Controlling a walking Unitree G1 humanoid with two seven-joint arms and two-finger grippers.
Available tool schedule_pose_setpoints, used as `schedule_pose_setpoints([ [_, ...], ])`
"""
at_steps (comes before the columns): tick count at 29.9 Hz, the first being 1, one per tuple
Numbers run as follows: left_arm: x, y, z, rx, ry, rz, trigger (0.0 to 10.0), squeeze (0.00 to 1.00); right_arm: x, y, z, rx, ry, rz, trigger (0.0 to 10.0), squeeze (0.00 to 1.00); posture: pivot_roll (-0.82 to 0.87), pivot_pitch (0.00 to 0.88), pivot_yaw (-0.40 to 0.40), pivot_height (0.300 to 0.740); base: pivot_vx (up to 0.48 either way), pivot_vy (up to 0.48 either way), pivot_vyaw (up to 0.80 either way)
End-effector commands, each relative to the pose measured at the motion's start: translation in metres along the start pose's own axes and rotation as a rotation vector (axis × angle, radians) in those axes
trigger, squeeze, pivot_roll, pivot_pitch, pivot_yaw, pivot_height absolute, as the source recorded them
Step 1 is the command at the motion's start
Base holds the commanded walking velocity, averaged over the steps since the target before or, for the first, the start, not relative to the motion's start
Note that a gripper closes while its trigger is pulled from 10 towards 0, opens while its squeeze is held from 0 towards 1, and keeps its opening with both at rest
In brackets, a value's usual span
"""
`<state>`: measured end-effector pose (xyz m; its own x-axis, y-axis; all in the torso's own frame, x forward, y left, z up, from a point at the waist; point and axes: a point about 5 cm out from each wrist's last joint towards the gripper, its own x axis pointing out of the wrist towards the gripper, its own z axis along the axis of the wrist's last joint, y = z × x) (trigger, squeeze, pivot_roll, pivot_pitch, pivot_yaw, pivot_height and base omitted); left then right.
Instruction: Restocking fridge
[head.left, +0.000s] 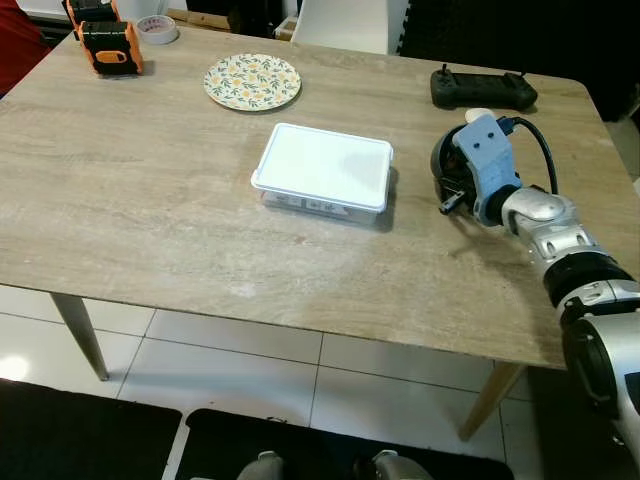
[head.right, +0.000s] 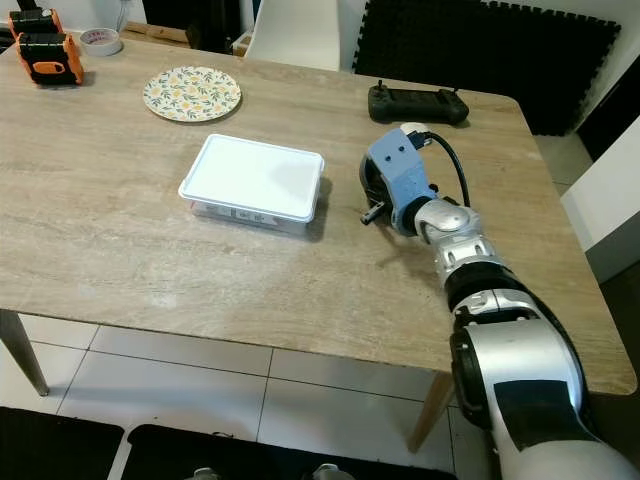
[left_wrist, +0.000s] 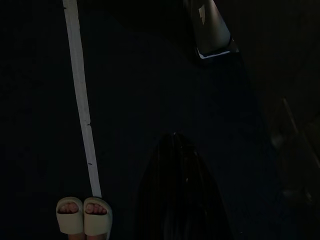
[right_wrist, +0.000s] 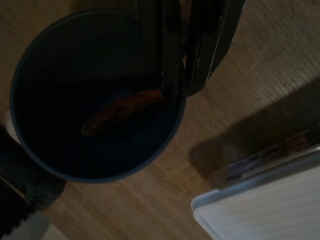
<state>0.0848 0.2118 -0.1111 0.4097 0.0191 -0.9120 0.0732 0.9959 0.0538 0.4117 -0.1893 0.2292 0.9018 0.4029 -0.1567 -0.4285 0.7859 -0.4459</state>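
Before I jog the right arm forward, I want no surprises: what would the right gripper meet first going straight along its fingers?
The right gripper straddles the rim of the dark bowl. Straight on, the inner finger would probably meet the brownish food piece or the bowl's bottom first; depth is unclear.

On the worktop (head.left: 150, 220): lidded container (head.left: 323, 168) near the middle, plate (head.left: 252, 81) behind it to the left, bowl (right_wrist: 95, 95) just right of the container with a piece of food (right_wrist: 122, 111) inside, remote controller (head.left: 483, 90) behind the bowl. Right tool (right_wrist: 182, 82) astride the bowl's rim.
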Motion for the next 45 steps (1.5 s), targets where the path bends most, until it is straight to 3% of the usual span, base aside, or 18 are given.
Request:
schedule_pose_setpoints([
  [1,0.001,-0.018,-0.004,-0.017,0.012,-0.046,10.0,0.00,-0.005,-0.008,0.003,-0.050,-0.009,0.004,0.0,0.00,-0.09,0.157,-0.098,0.740,0.000,0.000,0.00],
  [6,0.003,-0.019,0.001,-0.021,0.005,-0.044,10.0,0.00,-0.017,-0.025,0.026,-0.226,-0.045,0.132,0.0,0.00,-0.10,0.133,-0.110,0.740,0.000,0.000,0.00],
  [8,0.003,-0.019,0.001,-0.021,0.005,-0.044,10.0,0.00,-0.017,-0.025,0.026,-0.226,-0.045,0.132,0.0,0.00,-0.10,0.133,-0.110,0.740,0.000,0.000,0.00],
  [9,0.004,-0.020,0.005,-0.023,0.001,-0.043,10.0,0.00,-0.025,-0.029,0.043,-0.311,-0.082,0.278,0.0,0.00,-0.11,0.117,-0.118,0.740,0.000,0.000,0.00],
  [12,0.004,-0.021,0.007,-0.025,-0.002,-0.043,10.0,0.00,-0.029,-0.028,0.052,-0.344,-0.110,0.371,0.0,0.00,-0.11,0.113,-0.120,0.740,0.000,0.000,0.00],
  [14,0.005,-0.023,0.010,-0.028,-0.008,-0.046,10.0,0.00,-0.038,-0.020,0.072,-0.362,-0.203,0.612,0.0,0.00,-0.11,0.107,-0.124,0.740,0.000,0.000,0.00],
  [15,0.005,-0.023,0.010,-0.028,-0.008,-0.046,10.0,0.00,-0.038,-0.020,0.072,-0.362,-0.203,0.612,0.0,0.00,-0.11,0.107,-0.124,0.740,0.000,0.000,0.00],
  [17,0.006,-0.024,0.013,-0.031,-0.013,-0.048,10.0,0.00,-0.045,-0.007,0.083,-0.379,-0.261,0.808,0.0,0.00,-0.11,0.106,-0.126,0.740,0.000,0.000,0.00],
  [19,0.006,-0.024,0.013,-0.031,-0.013,-0.048,10.0,0.00,-0.045,-0.007,0.083,-0.379,-0.261,0.808,0.0,0.00,-0.11,0.106,-0.126,0.740,0.000,0.000,0.00],
  [21,0.007,-0.026,0.014,-0.033,-0.014,-0.050,10.0,0.00,-0.050,0.018,0.090,-0.428,-0.302,0.993,0.0,0.00,-0.11,0.102,-0.127,0.740,0.000,0.000,0.00],
  [22,0.007,-0.026,0.014,-0.033,-0.014,-0.050,10.0,0.00,-0.050,0.018,0.090,-0.428,-0.302,0.993,0.0,0.00,-0.11,0.102,-0.127,0.740,0.000,0.000,0.00],
  [24,0.007,-0.027,0.014,-0.036,-0.012,-0.050,10.0,0.00,-0.050,0.044,0.091,-0.470,-0.322,1.117,0.0,0.00,-0.11,0.100,-0.130,0.740,0.000,0.000,0.00],
  [26,0.007,-0.027,0.014,-0.036,-0.012,-0.050,10.0,0.00,-0.050,0.044,0.091,-0.470,-0.322,1.117,0.0,0.00,-0.11,0.100,-0.130,0.740,0.000,0.000,0.00],
  [27,0.006,-0.026,0.013,-0.038,-0.009,-0.049,10.0,0.00,-0.046,0.062,0.084,-0.505,-0.305,1.172,0.0,0.00,-0.11,0.098,-0.128,0.740,0.000,0.000,0.00],
  [31,0.006,-0.025,0.010,-0.037,0.003,-0.044,10.0,0.00,-0.027,0.102,0.063,-0.594,-0.233,1.245,0.0,0.00,-0.10,0.092,-0.121,0.740,0.000,0.000,0.00],
  [40,0.006,-0.024,0.010,-0.031,0.005,-0.045,10.0,0.00,-0.021,0.119,0.069,-0.650,-0.212,1.229,0.0,0.00,-0.10,0.092,-0.115,0.740,0.000,0.000,0.00],
  [41,0.006,-0.024,0.012,-0.029,0.001,-0.044,10.0,0.00,-0.017,0.123,0.067,-0.715,-0.168,1.195,0.0,0.00,-0.10,0.091,-0.116,0.740,0.000,0.000,0.00],
  [45,0.007,-0.024,0.013,-0.029,-0.001,-0.043,10.0,0.00,-0.013,0.123,0.066,-0.739,-0.150,1.168,0.0,0.00,-0.10,0.091,-0.117,0.740,0.000,0.000,0.00],
])
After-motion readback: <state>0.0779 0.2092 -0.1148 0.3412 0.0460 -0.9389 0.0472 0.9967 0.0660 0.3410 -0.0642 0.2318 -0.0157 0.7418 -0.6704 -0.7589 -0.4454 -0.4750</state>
